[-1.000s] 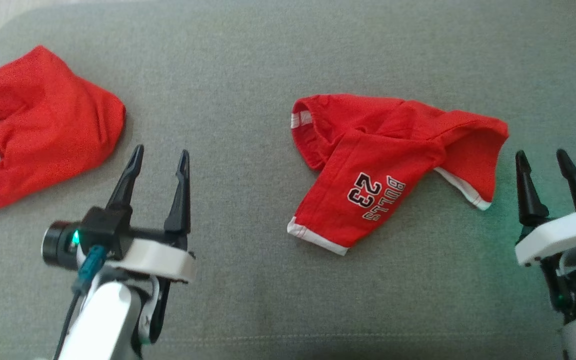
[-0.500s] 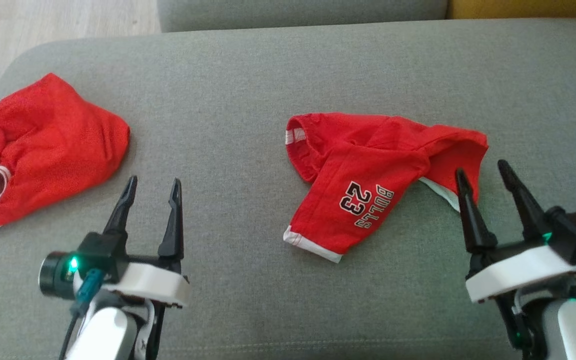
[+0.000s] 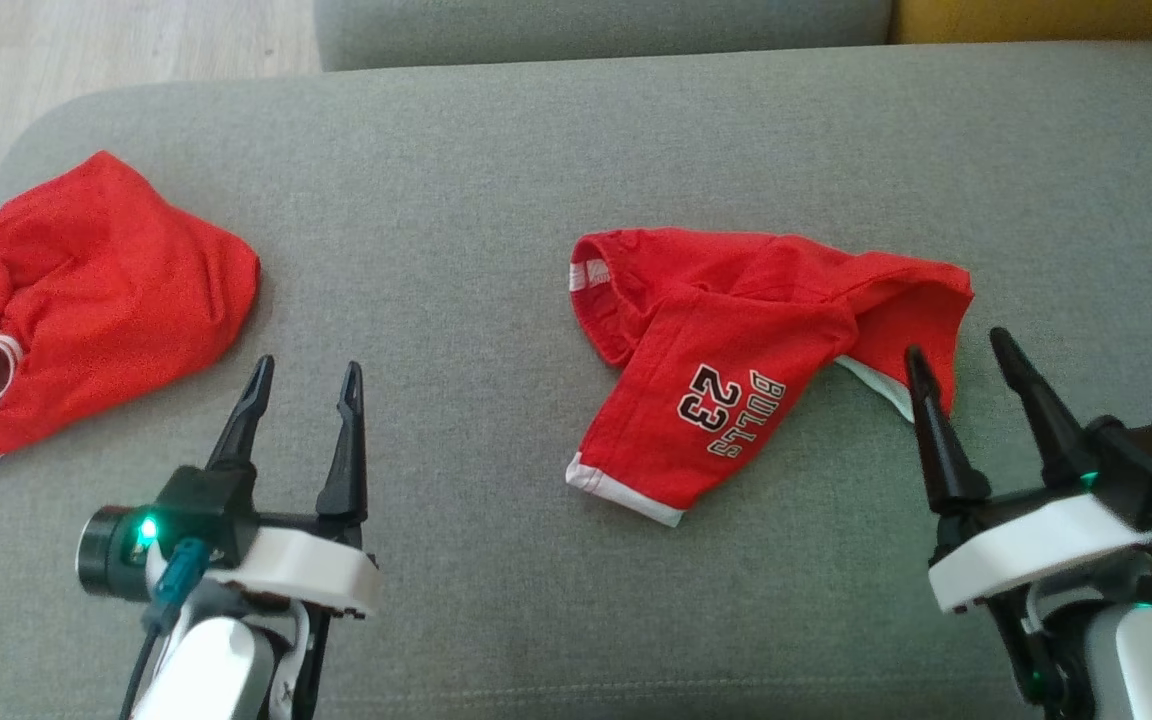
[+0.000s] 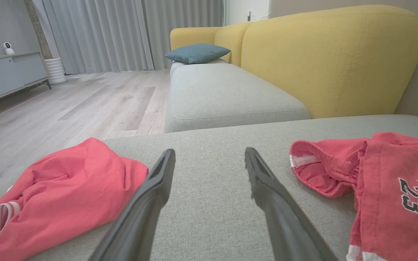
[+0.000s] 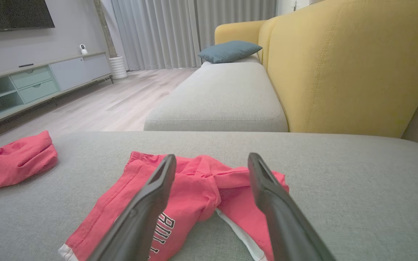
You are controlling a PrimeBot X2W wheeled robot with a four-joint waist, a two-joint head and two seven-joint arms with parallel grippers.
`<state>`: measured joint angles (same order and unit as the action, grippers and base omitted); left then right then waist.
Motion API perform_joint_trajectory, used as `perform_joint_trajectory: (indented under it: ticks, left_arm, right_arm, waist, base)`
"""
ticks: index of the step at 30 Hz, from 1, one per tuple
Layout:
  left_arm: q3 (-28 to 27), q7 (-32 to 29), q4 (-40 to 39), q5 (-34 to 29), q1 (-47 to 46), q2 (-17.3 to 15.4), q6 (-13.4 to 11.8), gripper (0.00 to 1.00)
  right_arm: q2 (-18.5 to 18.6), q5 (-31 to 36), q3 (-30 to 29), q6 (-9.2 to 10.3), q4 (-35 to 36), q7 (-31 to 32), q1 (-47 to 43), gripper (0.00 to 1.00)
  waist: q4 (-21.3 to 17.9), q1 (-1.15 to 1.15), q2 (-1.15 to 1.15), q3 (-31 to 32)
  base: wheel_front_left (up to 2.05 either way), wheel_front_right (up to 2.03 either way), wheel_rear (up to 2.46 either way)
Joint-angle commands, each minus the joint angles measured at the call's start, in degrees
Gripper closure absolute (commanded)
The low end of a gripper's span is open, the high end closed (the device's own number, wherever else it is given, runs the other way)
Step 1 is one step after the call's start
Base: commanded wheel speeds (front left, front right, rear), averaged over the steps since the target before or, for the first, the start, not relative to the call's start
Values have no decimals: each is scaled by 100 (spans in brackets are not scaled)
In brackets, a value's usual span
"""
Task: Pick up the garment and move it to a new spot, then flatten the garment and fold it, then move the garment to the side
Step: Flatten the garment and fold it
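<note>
The garment (image 3: 736,330) is a pair of red shorts with white trim and "BULLS 23" print, lying crumpled right of centre on the grey cushion (image 3: 476,180). My right gripper (image 3: 954,343) is open at the garment's right end, and its left fingertip overlaps the red edge. In the right wrist view the open right gripper (image 5: 212,157) frames the garment (image 5: 194,188), with nothing between its fingers. My left gripper (image 3: 308,365) stands open over bare cushion, well left of the garment. The left wrist view shows the open left gripper (image 4: 209,152) with the garment (image 4: 386,170) off to its right.
A second red garment (image 3: 96,290) lies bunched at the cushion's left end, near the edge over the wooden floor (image 3: 116,45). Beyond the cushion stand another grey seat (image 4: 223,94), the yellow sofa back (image 4: 332,58) and a blue pillow (image 5: 229,50).
The head camera has tilted, shifting the whole picture down. My right gripper has moved left, from just right of the garment to its right edge. The left gripper has held still.
</note>
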<state>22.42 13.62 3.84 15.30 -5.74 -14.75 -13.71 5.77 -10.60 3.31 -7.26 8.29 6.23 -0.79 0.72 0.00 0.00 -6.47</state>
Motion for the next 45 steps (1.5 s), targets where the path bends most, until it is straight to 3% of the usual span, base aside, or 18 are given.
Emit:
perform_joint_trajectory:
  ticks: [1, 7, 15, 26, 27, 28, 29, 36, 45]
  left_arm:
    - [-189, -14, -206, 38, -152, -149, -36, 0]
    - [-150, -15, -292, 1, -368, -135, -37, 0]
    - [-51, 47, -211, -54, -784, -13, 51, 0]
    - [-2, 117, -18, -72, -1036, 153, 136, 0]
    - [-6, 120, -3, -73, -1044, 161, 143, 0]
    - [-11, 123, 9, -74, -1050, 167, 149, 0]
    - [-18, 126, 20, -76, -1054, 171, 153, 0]
    - [-84, 135, 78, -82, -989, 186, 147, 0]
    - [-123, 137, 51, -103, -862, 175, 171, 0]
  right_arm:
    - [66, -29, 161, -23, 194, 52, 81, 0]
    - [570, -349, 684, -23, -67, 637, 587, 0]
    - [1363, -878, 1866, -23, -569, 1467, 1860, 0]
    - [1932, -1382, 3063, -23, -1249, 2067, 3109, 0]
    - [1969, -1463, 3154, -23, -1287, 2118, 3175, 3]
    - [2009, -1531, 3226, -23, -1313, 2155, 3235, 47]
    - [2036, -1589, 3264, -23, -1325, 2153, 3277, 100]
    - [2040, -1869, 2901, -23, -1131, 1704, 2992, 100]
    - [1299, -2076, 633, -23, -1087, 869, 1705, 100]
  waist:
    - [5, 0, 0, -15]
    - [73, 0, 0, -341]
    - [299, 0, 0, -819]
    - [506, 0, 0, -1072]
    - [514, 0, 0, -1080]
    - [518, 0, 0, -1089]
    - [519, 0, 0, -1095]
    - [440, 0, 0, -996]
    - [251, 0, 0, -782]
  base:
    - [0, 0, 0]
    - [0, 0, 0]
    - [0, 0, 0]
    - [0, 0, 0]
    - [0, 0, 0]
    - [0, 0, 0]
    - [0, 0, 0]
    - [0, 0, 0]
    - [0, 0, 0]
